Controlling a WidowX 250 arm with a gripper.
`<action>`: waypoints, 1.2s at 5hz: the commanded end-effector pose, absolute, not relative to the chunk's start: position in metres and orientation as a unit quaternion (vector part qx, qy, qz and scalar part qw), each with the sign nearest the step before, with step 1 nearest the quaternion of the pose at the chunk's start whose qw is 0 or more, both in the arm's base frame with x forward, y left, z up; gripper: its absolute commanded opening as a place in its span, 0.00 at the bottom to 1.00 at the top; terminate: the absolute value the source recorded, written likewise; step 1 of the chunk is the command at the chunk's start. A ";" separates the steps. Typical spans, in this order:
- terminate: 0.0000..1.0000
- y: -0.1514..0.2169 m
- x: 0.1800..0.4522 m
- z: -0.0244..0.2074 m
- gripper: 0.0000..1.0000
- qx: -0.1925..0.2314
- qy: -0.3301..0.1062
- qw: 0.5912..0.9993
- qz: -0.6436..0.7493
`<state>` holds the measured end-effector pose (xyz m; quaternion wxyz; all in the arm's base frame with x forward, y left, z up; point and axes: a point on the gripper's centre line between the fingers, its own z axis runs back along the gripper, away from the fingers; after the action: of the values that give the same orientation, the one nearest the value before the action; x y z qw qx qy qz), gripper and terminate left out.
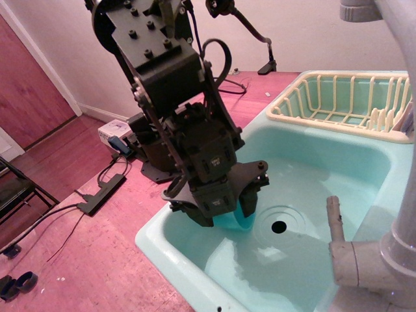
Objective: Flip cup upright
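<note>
The black robot arm (166, 78) is reaching down from the upper left into the pale aqua basin (338, 169). Its gripper (229, 207) is hanging low over the basin's left half, just left of the drain hole (279, 227). The fingers (252, 192) are closing around the teal cup (238, 218) and pinching it from both sides. Only the lower right portion of the cup is showing below the gripper body; whether its rim is facing up or down cannot be determined. The cup is sitting at or just above the basin floor, beside the drain. A cream dish rack (344, 104) is resting on the basin's far right edge, well apart from the gripper. A grey faucet (383, 247) is standing in the right foreground.
</note>
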<state>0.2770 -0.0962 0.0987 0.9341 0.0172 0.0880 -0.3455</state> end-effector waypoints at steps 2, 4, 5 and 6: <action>0.00 -0.103 0.274 0.116 0.00 0.008 0.053 0.931 -0.361; 0.00 -0.118 0.287 0.106 0.00 0.016 -0.060 0.952 -0.300; 0.00 -0.124 0.303 0.105 0.00 0.023 -0.135 0.961 -0.240; 0.00 -0.120 0.331 0.116 0.00 0.044 -0.200 0.956 -0.209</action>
<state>0.3386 -0.1174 0.1113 0.9576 0.0489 -0.1895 -0.2114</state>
